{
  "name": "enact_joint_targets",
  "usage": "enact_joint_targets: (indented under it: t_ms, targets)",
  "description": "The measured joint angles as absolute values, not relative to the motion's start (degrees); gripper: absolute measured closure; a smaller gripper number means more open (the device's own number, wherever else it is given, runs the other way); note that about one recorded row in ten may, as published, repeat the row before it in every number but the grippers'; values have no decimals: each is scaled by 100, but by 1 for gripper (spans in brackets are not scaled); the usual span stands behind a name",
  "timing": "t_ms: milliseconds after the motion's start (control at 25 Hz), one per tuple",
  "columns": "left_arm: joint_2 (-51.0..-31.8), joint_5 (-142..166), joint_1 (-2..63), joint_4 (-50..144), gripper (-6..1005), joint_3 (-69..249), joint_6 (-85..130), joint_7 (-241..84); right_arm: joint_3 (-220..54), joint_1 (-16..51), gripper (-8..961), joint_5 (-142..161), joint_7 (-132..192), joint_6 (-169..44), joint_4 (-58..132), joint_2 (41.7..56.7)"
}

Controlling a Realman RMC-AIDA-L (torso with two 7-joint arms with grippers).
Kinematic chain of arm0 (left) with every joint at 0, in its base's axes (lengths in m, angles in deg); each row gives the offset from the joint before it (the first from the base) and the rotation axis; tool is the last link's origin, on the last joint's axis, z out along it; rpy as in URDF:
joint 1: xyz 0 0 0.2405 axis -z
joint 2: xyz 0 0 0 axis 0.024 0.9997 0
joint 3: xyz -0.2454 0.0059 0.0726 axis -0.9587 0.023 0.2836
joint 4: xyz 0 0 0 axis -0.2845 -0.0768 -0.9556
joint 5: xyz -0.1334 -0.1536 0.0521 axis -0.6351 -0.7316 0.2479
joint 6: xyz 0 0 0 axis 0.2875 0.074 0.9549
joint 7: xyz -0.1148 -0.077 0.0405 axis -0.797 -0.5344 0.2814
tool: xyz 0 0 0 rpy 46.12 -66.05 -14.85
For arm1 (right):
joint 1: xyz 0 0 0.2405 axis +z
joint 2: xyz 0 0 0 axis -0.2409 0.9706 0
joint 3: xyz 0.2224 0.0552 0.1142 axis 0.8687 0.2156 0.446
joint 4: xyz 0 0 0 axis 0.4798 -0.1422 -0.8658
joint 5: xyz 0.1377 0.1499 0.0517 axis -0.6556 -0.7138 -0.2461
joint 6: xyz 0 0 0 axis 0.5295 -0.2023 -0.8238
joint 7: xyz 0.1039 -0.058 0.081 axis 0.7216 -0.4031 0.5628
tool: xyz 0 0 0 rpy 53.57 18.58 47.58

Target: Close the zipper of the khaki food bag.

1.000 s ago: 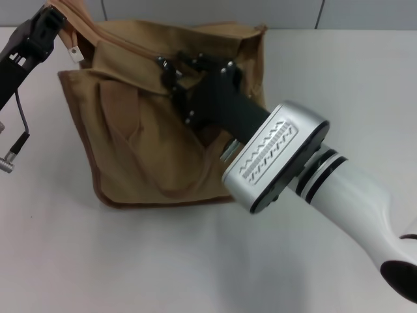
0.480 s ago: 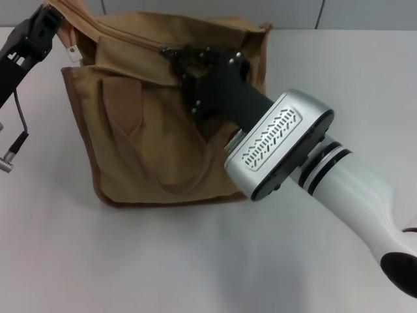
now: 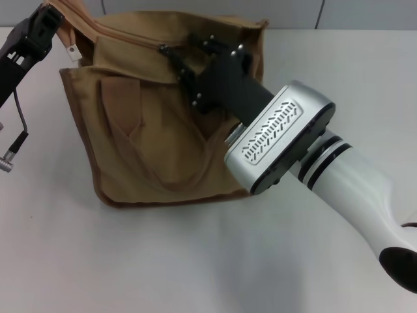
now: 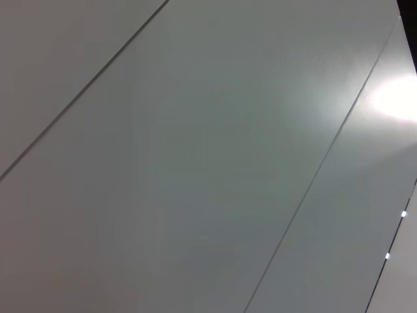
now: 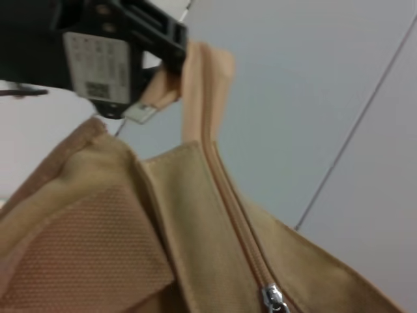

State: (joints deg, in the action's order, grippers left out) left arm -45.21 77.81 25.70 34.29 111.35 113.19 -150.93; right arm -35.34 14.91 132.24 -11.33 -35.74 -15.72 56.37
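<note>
**Khaki food bag, zipper part-run: handling notes**

Item: the khaki food bag [image 3: 163,124] is sitting on the white surface [image 3: 195,261], toward the far side, its loop handle hanging down the front face. You are dealing with soft canvas here; judging by the sag of the panels, it will crumple and shift under a pull unless something is holding it taut.

Left gripper [image 3: 47,19]: it is clenching the free end of the zipper tape at the bag's far left corner, lifting it clear of the surface. That is your anchor; without it the fabric would likely bunch ahead of the slider.

Right gripper [image 3: 171,57]: it is reaching over the top of the bag, fingertips at the zipper [image 3: 130,40] line. You cannot tell from either view whether it is gripping the pull or merely resting there.

Where to take hold: the small silver slider [image 5: 273,298], a slippery metal part, best pinched by its tab and drawn straight along the teeth away from the held end.

View differences: the head view is giving you the whole bag, both arms and the slider beside the right gripper. The right wrist view is showing the slider, the closed stretch of zipper behind it and the left gripper's hold [image 5: 163,72]. The left wrist view is showing only blank wall panels.
</note>
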Motion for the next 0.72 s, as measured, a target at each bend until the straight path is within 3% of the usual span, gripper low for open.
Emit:
enact_joint_targets:
  t_ms: [80,320,720]
  targets:
    - [-4521,7781,2570,3429,982,11139,11316,-15091,-3594,1503,692,13253,-1136,-3581,-1547,5637]
    - [-4521,7781,2563,3429,982,11104,11306,-15087,-3614,1503,532,13265,-1141,-3582,-1533,5637]
    - [-4516,7779,2597,3429,982,11104,11300,-15077,-3597,1773,486,13247,-1145,-3936,-1479,5637]
